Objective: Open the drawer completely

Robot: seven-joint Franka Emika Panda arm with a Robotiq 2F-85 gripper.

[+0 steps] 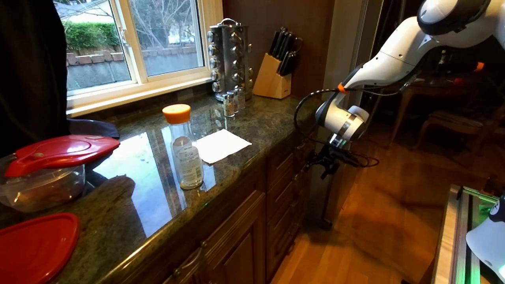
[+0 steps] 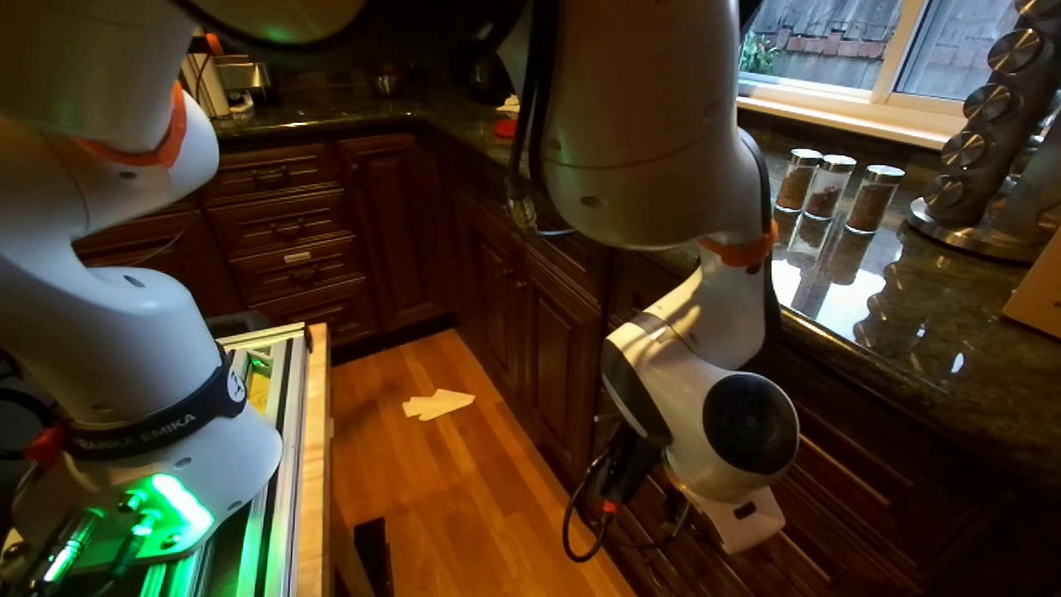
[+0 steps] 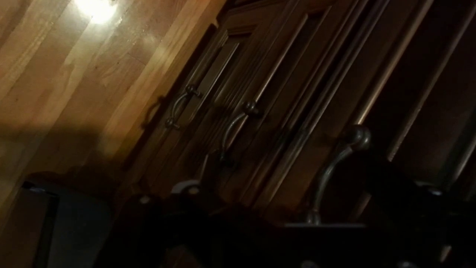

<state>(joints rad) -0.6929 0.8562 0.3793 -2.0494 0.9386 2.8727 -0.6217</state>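
Bottle (image 1: 187, 159), paper (image 1: 224, 145) and knife block (image 1: 272, 78) on countertop (image 1: 262, 123), fingers (image 1: 327, 170) near drawers (image 1: 281, 200).

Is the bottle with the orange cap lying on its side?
No, the bottle stands upright on the counter, with its orange cap on top.

A rounded white arm (image 1: 394, 59) wears orange bands (image 2: 743, 250), a black cable (image 1: 296, 115), a dark collar (image 2: 157, 430) lettered "EMIKA" and a black claw (image 1: 315, 171).
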